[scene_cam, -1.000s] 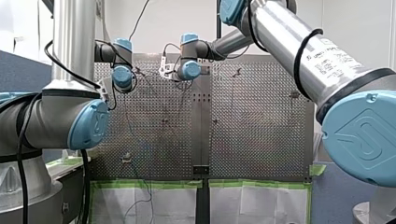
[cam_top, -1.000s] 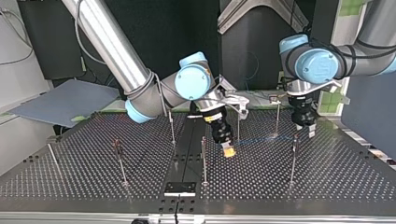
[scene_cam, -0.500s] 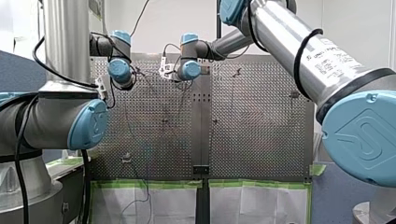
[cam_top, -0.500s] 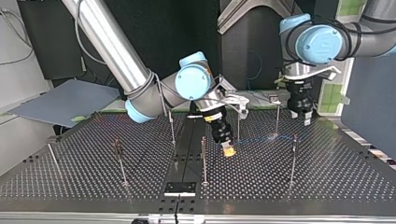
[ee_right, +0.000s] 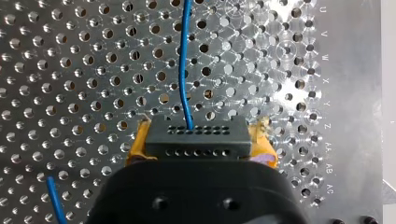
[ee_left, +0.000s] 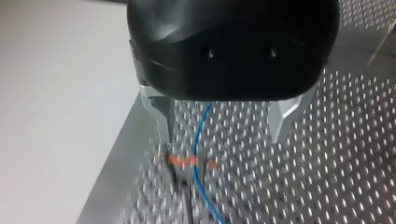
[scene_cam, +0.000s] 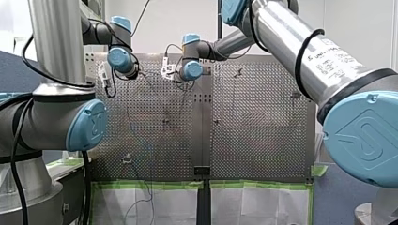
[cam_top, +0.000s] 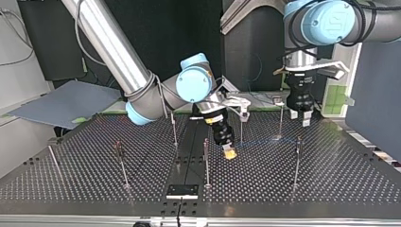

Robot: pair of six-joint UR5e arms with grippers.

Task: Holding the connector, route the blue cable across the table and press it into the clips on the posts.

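We are gripping the connector [ee_right: 196, 139] in our right claw [cam_top: 230, 152]; our left claw [ee_left: 223, 135] is standing open astride the blue cable [ee_left: 200, 140], and most of the clipping is looking undone.

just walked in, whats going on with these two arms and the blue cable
My right gripper, with yellow pads, is shut on the black connector low over the perforated table, and the blue cable runs out ahead of it. My left gripper hangs higher, by the posts at the top view's right, fingers open, with the cable passing between them untouched. Whether it is seated on any post yet is too blurred to tell.
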